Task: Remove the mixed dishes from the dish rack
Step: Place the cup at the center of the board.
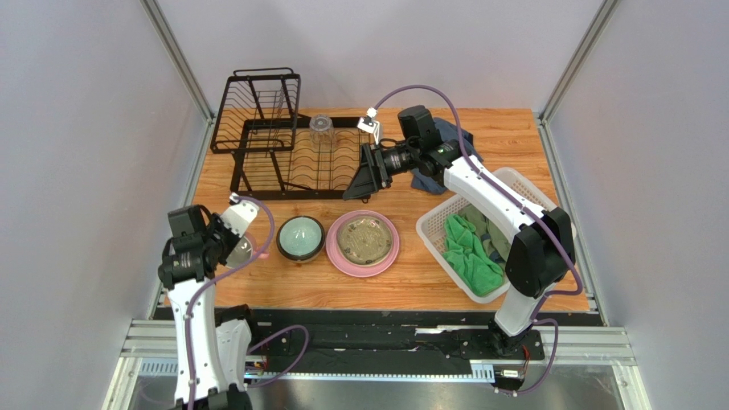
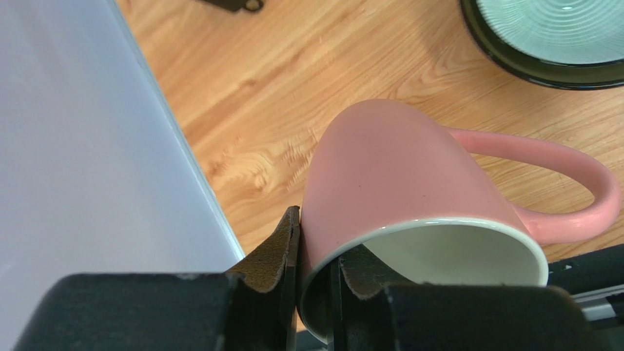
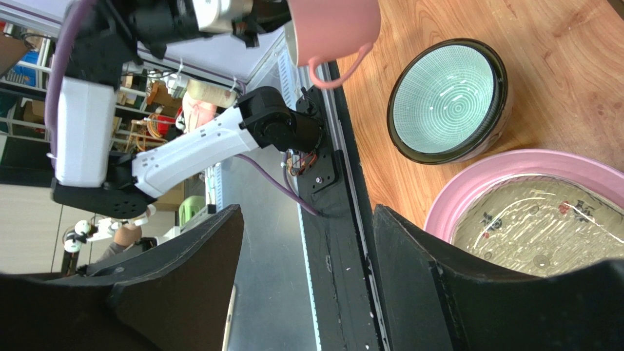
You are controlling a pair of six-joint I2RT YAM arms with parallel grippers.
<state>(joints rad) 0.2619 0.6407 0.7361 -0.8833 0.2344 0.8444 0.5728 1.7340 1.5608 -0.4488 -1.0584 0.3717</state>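
left wrist, grip: left gripper (image 2: pixel 316 257) clamped on rim wall of pink mug (image 2: pixel 395 168), one finger inside, one outside
left wrist, mug: tilted, mouth toward camera, handle pointing to the teal bowl (image 2: pixel 556 29); over the table (image 2: pixel 293 88) beside the side wall (image 2: pixel 80 146); cannot tell if it touches the wood
right wrist, grip: right gripper (image 3: pixel 307 219) jaws wide apart, holding nothing
right wrist, unloaded: teal bowl beside pink plate (image 3: pixel 469 190), a tan-olive dish (image 3: pixel 542 227) in the plate
top, rack: dish rack (image 1: pixel 257 128) at far left holds the glass tumbler (image 1: pixel 321 132); right gripper just off its near right corner
top, clutter: white basket (image 1: pixel 522 184) on the right, leave it
step: set mug down left of the bowl
how: level it first, since a rim-only pinch may let it swing; lower till the base sits flat, then open; keep the handle off the bowl
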